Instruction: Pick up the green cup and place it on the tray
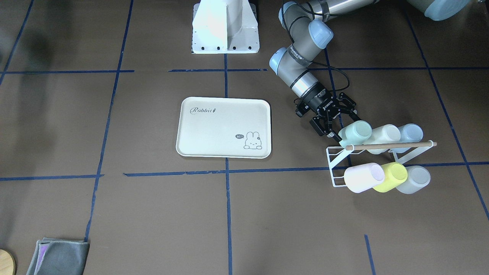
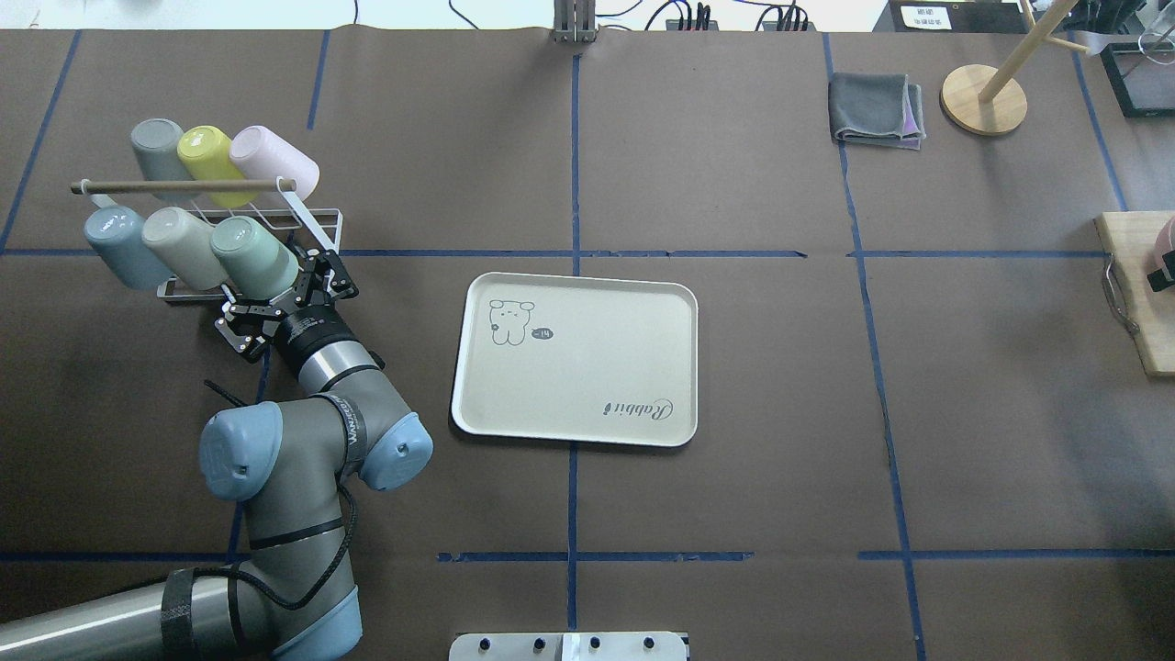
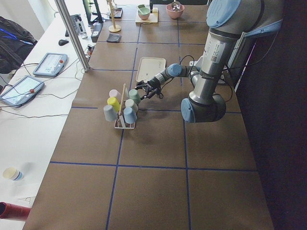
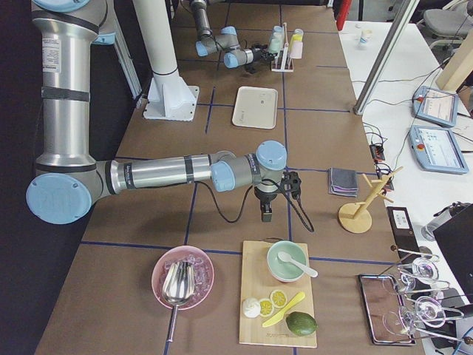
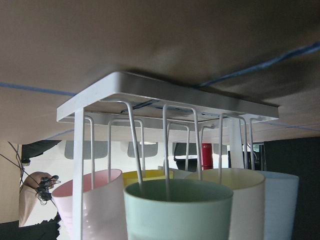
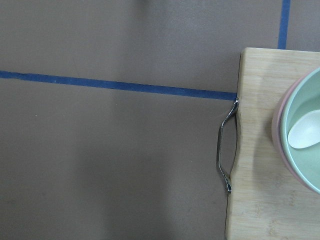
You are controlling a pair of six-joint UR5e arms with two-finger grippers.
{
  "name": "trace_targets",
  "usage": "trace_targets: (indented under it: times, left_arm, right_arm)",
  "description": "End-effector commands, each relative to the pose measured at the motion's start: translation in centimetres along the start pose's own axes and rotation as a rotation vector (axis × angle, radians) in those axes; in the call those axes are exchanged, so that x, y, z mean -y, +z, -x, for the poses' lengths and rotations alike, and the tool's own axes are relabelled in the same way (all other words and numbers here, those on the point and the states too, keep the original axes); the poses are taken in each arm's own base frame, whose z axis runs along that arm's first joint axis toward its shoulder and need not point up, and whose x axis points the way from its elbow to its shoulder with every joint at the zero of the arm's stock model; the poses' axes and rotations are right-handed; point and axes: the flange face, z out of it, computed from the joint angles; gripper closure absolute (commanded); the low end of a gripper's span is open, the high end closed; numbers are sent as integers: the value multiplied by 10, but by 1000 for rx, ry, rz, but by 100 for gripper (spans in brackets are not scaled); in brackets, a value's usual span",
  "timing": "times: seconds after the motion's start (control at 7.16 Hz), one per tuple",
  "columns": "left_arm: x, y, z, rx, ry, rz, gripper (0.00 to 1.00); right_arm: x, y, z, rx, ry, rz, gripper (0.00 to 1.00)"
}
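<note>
The green cup (image 1: 356,133) hangs upside down on a white wire rack (image 1: 336,168), the end cup of the row nearer the robot, with its mouth toward the table. My left gripper (image 1: 331,121) is open, one finger on each side of the cup's mouth end (image 2: 252,257). The left wrist view shows the green cup's rim (image 5: 177,205) close up at the bottom, with no fingers in sight. The cream tray (image 1: 223,128) lies flat mid-table with nothing on it. My right gripper (image 4: 264,213) hangs over the table far from the rack; it is open.
Cream (image 1: 386,133), light blue (image 1: 410,133), pink (image 1: 363,177), yellow (image 1: 393,176) and grey (image 1: 414,179) cups share the rack under a wooden rod (image 1: 389,145). A wooden board (image 6: 265,150) with a bowl (image 6: 300,135), a grey cloth (image 2: 877,110) and a wooden stand (image 2: 982,96) lie at the right side.
</note>
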Motion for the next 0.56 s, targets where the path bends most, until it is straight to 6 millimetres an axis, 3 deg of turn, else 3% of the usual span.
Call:
trace_targets:
  times: [0.0, 0.42]
  left_arm:
    - [4, 8, -1, -5, 2, 7, 0]
    - [-2, 25, 0, -27, -4, 25, 1]
  right_arm:
    - [0, 0, 0, 1, 0, 0, 0]
    - [1, 0, 1, 1, -1, -1, 0]
